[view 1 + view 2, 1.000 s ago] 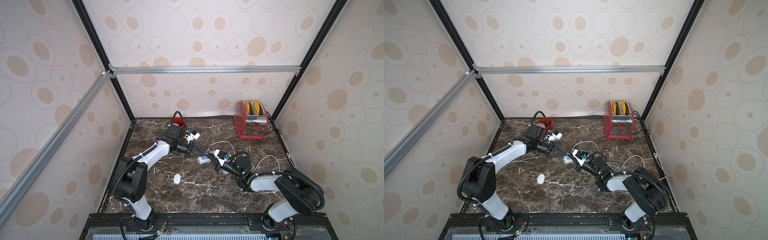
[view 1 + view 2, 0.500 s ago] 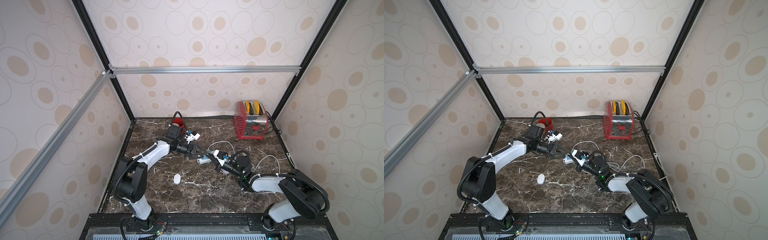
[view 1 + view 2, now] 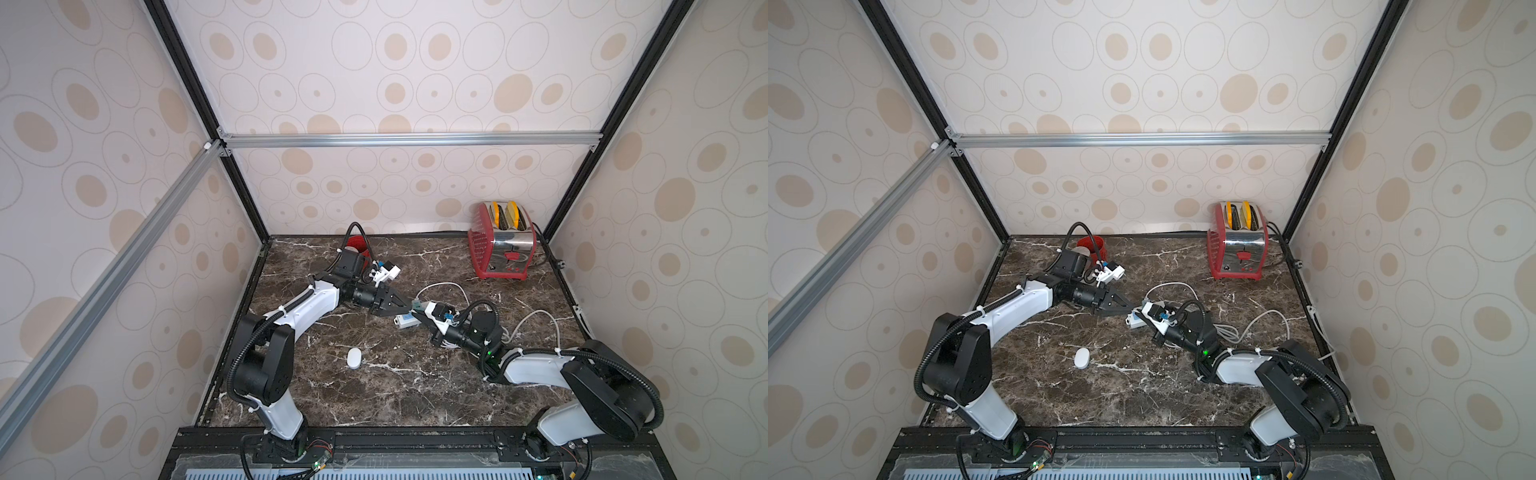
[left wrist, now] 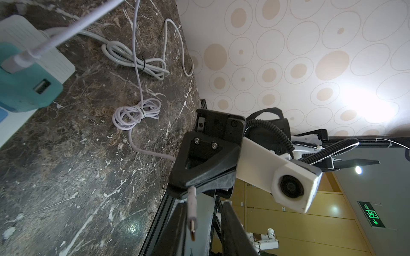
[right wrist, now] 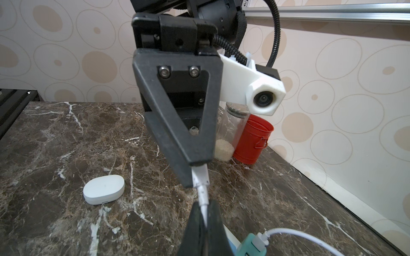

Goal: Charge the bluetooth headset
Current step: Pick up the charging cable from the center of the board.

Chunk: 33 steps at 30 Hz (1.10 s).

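Observation:
The bluetooth headset [image 3: 354, 358] [image 3: 1081, 358], a small white oval case, lies alone on the marble toward the front left; it also shows in the right wrist view [image 5: 103, 188]. Both grippers meet at mid-table over the power strip [image 3: 407, 322]. My right gripper [image 5: 203, 206] is shut on the white charging cable [image 5: 200, 192] just behind its plug. The plug [image 4: 192, 219] sticks out between the fingers of my left gripper [image 4: 204, 208]. Those jaws stand apart, wider than the plug, which lies beside one finger [image 4: 177, 226]. The cable's other end sits in a teal charger [image 4: 26, 88] on the strip.
Loose cable coils [image 4: 137, 113] and a bundled grey cord [image 4: 137, 59] lie on the marble right of the strip. A red toaster [image 3: 500, 245] stands at the back right. A red can [image 5: 251, 141] and a glass jar [image 5: 233, 133] stand at the back left.
The left jaws opened from shut and have narrowed again around the plug. Both arms stay in nearly the same place, and the headset has not moved.

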Tool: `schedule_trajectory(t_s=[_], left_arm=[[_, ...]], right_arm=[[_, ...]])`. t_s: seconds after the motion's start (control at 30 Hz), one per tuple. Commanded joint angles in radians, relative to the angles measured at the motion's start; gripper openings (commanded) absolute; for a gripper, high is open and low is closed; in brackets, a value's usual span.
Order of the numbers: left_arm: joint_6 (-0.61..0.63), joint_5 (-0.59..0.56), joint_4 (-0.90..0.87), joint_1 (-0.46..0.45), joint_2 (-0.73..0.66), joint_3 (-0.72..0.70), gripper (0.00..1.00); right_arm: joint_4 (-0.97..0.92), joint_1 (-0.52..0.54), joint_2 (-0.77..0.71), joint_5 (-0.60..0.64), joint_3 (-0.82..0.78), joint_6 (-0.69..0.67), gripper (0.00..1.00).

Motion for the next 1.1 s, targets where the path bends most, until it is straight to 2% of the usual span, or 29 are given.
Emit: schedule_trajectory(t_s=[0.0,0.2,0.37,0.4,0.47,0.63,0.7,0.93,1.07], left_arm=[[0.014,0.027,-0.001,-0.004,-0.009,0.029,0.22],[0.013,0.030,0.001,-0.004,-0.007,0.027,0.14],[0.016,0.028,0.001,-0.004,-0.005,0.023,0.02],[0.016,0.025,0.001,-0.003,-0.005,0.023,0.01],[0.016,0.026,0.002,-0.003,-0.003,0.024,0.00],[0.014,0.031,0.002,-0.004,0.000,0.032,0.00],[0.013,0.033,0.002,-0.004,0.001,0.032,0.00],[0.015,0.031,0.002,-0.004,-0.005,0.026,0.00],[0.018,0.033,0.000,-0.003,-0.003,0.024,0.00]], right_arm=[[0.011,-0.003,0.003,-0.009,0.021,-0.005,0.00],[0.027,-0.003,0.015,-0.010,0.020,0.005,0.00],[0.016,-0.003,0.006,-0.018,0.021,0.007,0.00],[0.025,-0.003,0.005,-0.019,0.019,0.014,0.04],[0.068,-0.003,0.008,-0.006,0.010,0.034,0.17],[0.156,-0.004,0.027,-0.032,0.000,0.047,0.25],[0.173,-0.005,0.035,-0.048,0.005,0.054,0.25],[0.188,-0.006,0.056,-0.046,0.011,0.052,0.09],[0.206,-0.006,0.051,-0.034,0.001,0.048,0.08]])
